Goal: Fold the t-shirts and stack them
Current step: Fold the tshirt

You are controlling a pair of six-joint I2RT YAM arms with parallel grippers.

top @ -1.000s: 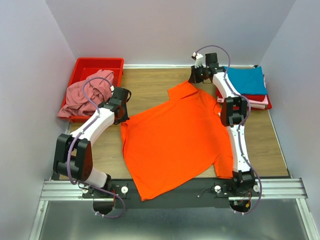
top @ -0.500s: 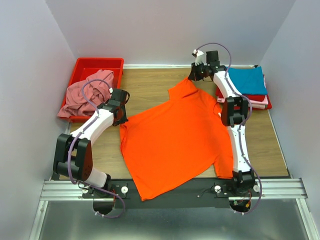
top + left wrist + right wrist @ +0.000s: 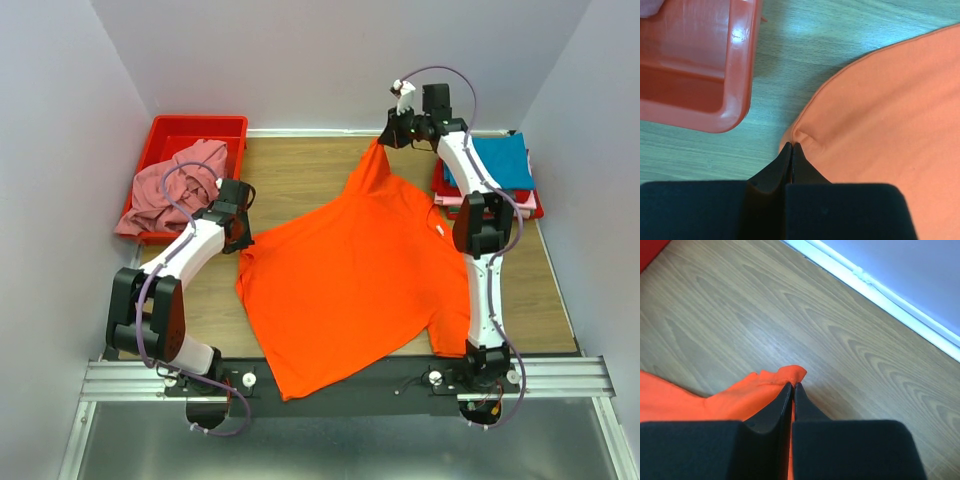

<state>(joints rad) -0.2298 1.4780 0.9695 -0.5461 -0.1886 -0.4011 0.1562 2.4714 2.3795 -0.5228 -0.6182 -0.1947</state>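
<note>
Moved: my right tool [image 3: 390,135] has gone up and back, drawing one sleeve of the orange t-shirt [image 3: 350,280] off the bench [image 3: 300,175]. Both tools pinch cloth; the left tool [image 3: 791,146] holds a corner of the hem. The shirt lies between them, its body trailing toward me.

At least six t-shirts [image 3: 350,290], one red bin [image 3: 200,121], two arms [image 3: 190,250], one table [image 3: 300,180]

Left fingers [image 3: 774,171] and far-outstretched right fingers [image 3: 773,410] are both pinched shut.
</note>
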